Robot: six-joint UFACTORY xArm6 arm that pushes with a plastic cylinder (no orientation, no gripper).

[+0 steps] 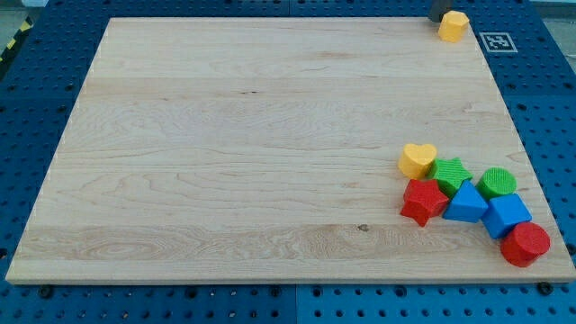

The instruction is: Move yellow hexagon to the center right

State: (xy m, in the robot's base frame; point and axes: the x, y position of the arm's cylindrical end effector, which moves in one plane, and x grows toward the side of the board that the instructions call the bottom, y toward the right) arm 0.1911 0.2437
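Nearest, at the view's bottom right corner of the pale wooden board (225, 180), sits a red cylinder block (525, 243), close to the board's edge. Just up and to the left of it is a blue cube block (506, 214), touching or nearly touching it. Beside that, towards the view's left, lies a blue triangular block (465, 203), and further left a red star block (423, 200). Behind this row stand a green cylinder block (497, 183) and a green star block (450, 170), and at the cluster's far left corner a yellow heart block (418, 159) leans against the green star. All seven are bunched tightly together.

The board rests on a blue perforated table (549, 108), with a small black-and-white marker tag (496, 41) off the board's far right corner.

Farthest away, at the view's top right corner of the board, is the yellow hexagon block (453, 25), well apart from the cluster. A dark shape (436, 14) at the frame's top edge just to its left looks like the rod; I cannot tell where its tip ends, nor whether it touches the hexagon
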